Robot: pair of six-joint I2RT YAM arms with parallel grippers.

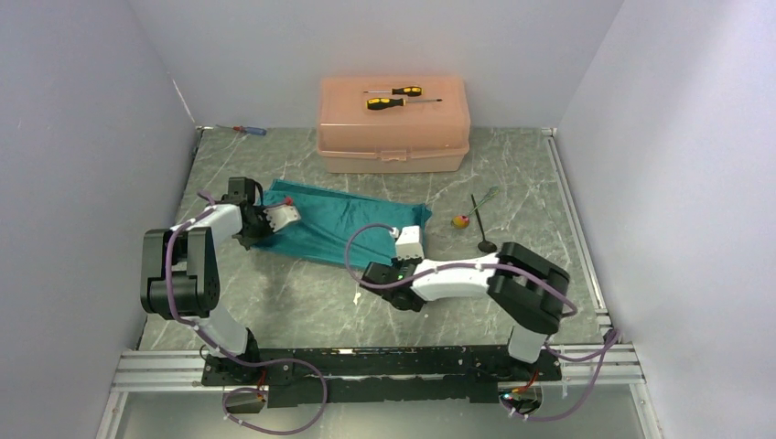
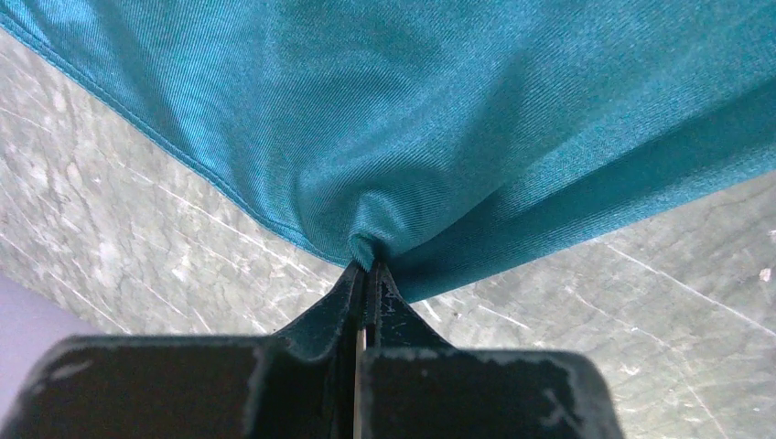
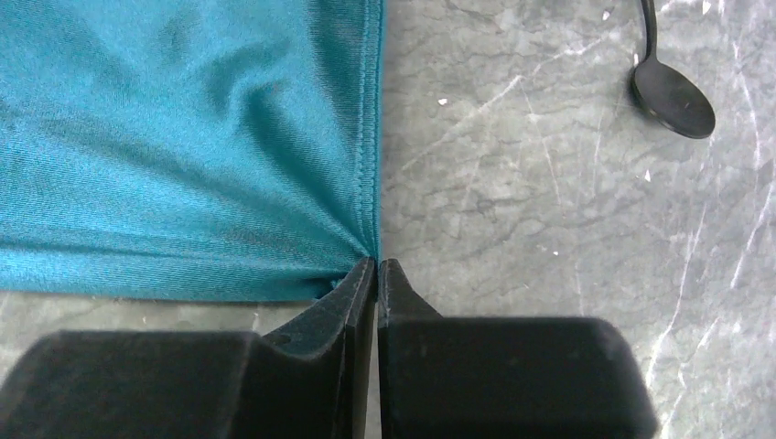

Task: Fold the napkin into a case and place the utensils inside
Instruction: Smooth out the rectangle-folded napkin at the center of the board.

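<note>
- Nearest to me, on the grey marbled table [image 1: 302,302], the right fingers [image 1: 409,240] are closed on the near right corner of the napkin [image 1: 339,224]. In the right wrist view, the hemmed corner of the napkin [image 3: 174,146] puckers into the tips of the right fingers [image 3: 373,270], with only a sliver of a gap between them.
- Further back on the left, the left fingers [image 1: 284,216] are clamped on the cloth's left end. From the left wrist, I see the left fingers [image 2: 369,272] pressed tight together and the teal napkin [image 2: 412,110] bunching into a small peak where they bite.
- Between the two grips the napkin lies on the table as a wide band, slanting from far left to near right.
- Right of the cloth and apart from it, the black spoon [image 1: 479,222] rests on bare table with its bowl toward me. The spoon [image 3: 673,96] also shows in the right wrist view.
- Just past it the fork [image 1: 482,201] lies at an angle, greenish tines pointing away. I cannot tell whether the two touch.
- Against the back wall stands the peach plastic box [image 1: 394,137], two yellow-and-black screwdrivers [image 1: 393,98] on its lid.
- Farthest left, a small red-and-blue screwdriver [image 1: 249,130] sits in the corner.
</note>
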